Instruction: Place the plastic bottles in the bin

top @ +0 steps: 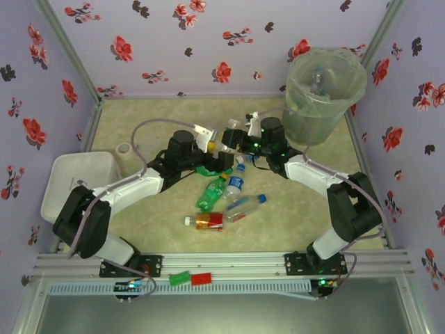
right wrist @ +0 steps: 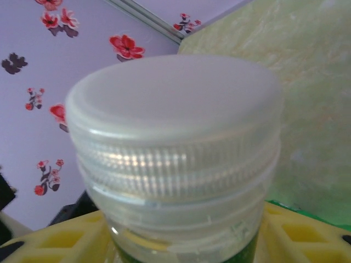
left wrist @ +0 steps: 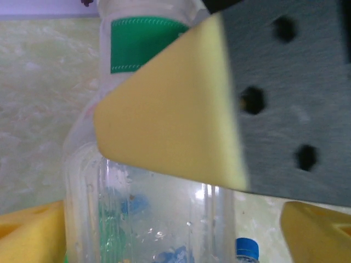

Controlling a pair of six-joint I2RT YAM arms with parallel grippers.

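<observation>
The left gripper stands with its fingers apart around a green-labelled clear bottle, which the right gripper clamps just below its white cap. Several loose bottles remain on the table near the arms. At far right, the bin already holds one, so the task appears at an early stage.

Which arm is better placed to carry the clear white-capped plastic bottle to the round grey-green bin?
Right. The right gripper holds the clear white-capped plastic bottle by its neck and sits nearer the tall grey-green bin; the left gripper stands open.
</observation>
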